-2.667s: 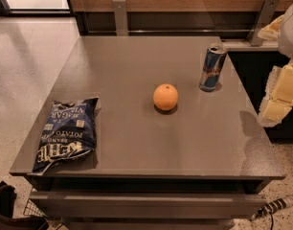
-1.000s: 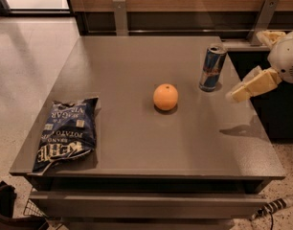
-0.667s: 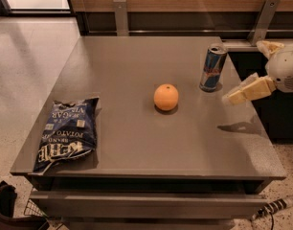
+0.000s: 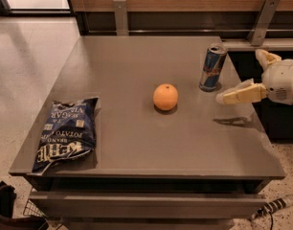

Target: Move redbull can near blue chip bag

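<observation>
The redbull can (image 4: 212, 67) stands upright at the table's back right, blue and silver with a red logo. The blue chip bag (image 4: 65, 132) lies flat at the table's front left, far from the can. My gripper (image 4: 238, 75) comes in from the right edge, just right of the can and a little above the table. It is open and empty; one cream finger (image 4: 240, 94) points left toward the can's base, the other (image 4: 264, 57) sits behind it. Nothing touches the can.
An orange (image 4: 165, 97) sits near the middle of the grey table (image 4: 137, 147), between can and bag. A wooden wall with metal brackets (image 4: 120, 14) runs behind the table. A drawer front sits below the table's front edge.
My gripper has swung in from the right side and lowered toward the can, now close beside it. The can, orange and bag have not moved.
</observation>
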Controlling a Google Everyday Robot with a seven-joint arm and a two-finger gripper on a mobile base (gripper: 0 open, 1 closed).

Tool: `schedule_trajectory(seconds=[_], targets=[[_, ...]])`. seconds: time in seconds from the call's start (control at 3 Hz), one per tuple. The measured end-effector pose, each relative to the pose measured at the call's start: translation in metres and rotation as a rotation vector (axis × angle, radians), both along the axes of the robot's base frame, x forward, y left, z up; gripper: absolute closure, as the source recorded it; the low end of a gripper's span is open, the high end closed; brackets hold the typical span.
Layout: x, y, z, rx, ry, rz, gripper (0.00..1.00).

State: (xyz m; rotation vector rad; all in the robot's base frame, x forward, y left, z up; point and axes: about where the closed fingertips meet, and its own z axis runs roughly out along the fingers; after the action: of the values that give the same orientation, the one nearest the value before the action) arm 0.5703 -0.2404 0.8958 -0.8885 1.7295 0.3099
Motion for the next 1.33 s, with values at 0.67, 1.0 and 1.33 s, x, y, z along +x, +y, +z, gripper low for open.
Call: schedule_trajectory(seconds=[0.67, 1.0, 1.33], targets=[[0.002, 0.004, -0.001, 0.026, -0.015, 0.006, 0.00], [0.020, 0.024, -0.004, 0.147, -0.041, 0.032, 0.00], [0.034, 0.036, -0.004, 0.251, -0.055, 0.060, 0.00]])
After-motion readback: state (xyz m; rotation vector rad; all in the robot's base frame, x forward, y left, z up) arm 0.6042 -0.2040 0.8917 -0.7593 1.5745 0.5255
